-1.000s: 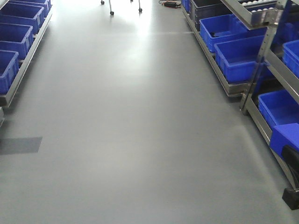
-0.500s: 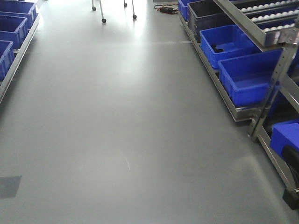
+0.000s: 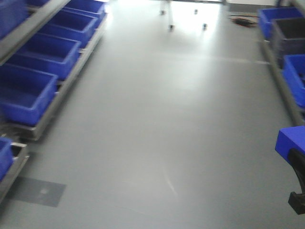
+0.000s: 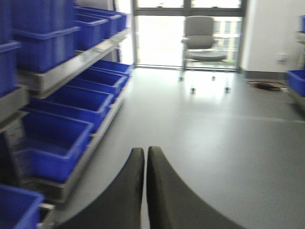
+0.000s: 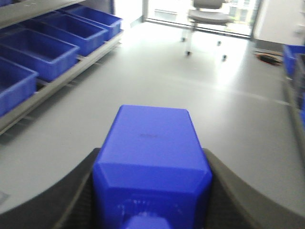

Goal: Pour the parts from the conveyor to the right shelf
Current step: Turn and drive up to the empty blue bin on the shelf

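So the right gripper [image 5: 152, 160] is clamped on either side of a blue box [image 5: 150, 136], and that's the thing to get emptied. From the wrist cam I only see a closed face of the box, so I can't tell what's inside it. Its long axis points straight away from the gripper, toward the office chair [image 5: 207, 14] at the far end of the aisle.

What matters here, I think, is that the right-hand shelf row [image 3: 294, 71] sits ahead of the box and a bit to its right, well apart from it. The left racks [image 3: 40, 78] are nearer, on the box's other side, across the open floor [image 3: 162, 124]. So the box needs carrying forward and to the right before any tipping makes sense.

The left gripper [image 4: 145, 152] has its fingers pressed together with nothing between them. It's on the side of the box away from the shelf, so this looks like the right arm's job.
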You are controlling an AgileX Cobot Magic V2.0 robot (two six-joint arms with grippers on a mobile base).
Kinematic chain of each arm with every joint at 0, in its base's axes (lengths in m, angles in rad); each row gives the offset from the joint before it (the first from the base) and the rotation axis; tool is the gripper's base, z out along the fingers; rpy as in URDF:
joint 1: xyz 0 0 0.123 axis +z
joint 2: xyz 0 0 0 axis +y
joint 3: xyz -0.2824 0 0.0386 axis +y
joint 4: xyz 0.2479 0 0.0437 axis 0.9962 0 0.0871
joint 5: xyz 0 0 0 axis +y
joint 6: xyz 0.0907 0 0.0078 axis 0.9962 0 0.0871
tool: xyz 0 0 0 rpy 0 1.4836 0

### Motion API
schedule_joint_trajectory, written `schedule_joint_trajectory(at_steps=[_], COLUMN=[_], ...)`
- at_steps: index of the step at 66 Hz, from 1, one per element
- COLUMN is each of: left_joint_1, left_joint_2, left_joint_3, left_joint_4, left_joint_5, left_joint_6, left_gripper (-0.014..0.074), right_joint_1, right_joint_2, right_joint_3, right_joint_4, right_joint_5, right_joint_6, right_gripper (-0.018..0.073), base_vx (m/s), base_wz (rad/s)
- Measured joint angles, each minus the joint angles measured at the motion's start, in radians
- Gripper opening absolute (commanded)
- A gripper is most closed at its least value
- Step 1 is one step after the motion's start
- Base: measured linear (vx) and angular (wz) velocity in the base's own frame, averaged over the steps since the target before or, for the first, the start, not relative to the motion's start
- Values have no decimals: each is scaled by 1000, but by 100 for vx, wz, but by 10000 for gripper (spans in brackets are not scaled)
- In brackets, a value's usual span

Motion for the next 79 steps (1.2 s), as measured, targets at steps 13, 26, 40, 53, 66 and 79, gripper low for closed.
schedule_joint_trajectory(at_steps=[13, 26, 40, 53, 66, 79], left_joint_1=[0, 0, 0, 0, -11, -11], left_joint_2=[0, 0, 0, 0, 0, 0], left_joint_3=[0, 0, 0, 0, 0, 0], left_joint_4=[0, 0, 0, 0, 0, 0], left_joint_5=[0, 0, 0, 0, 0, 0], left_joint_6=[0, 0, 0, 0, 0, 0], left_gripper=[-6, -6, -6, -6, -6, -6], right_joint_1=[0, 0, 0, 0, 0, 0], right_joint_2=[0, 0, 0, 0, 0, 0], right_joint_3=[0, 0, 0, 0, 0, 0], right_joint_4=[0, 0, 0, 0, 0, 0], right_joint_5=[0, 0, 0, 0, 0, 0], right_joint_6=[0, 0, 0, 0, 0, 0], right_gripper=[-5, -5, -5, -5, -5, -5], base_vx=[33, 28, 25, 22, 19, 19], base_wz=[93, 97, 92, 83, 73, 73])
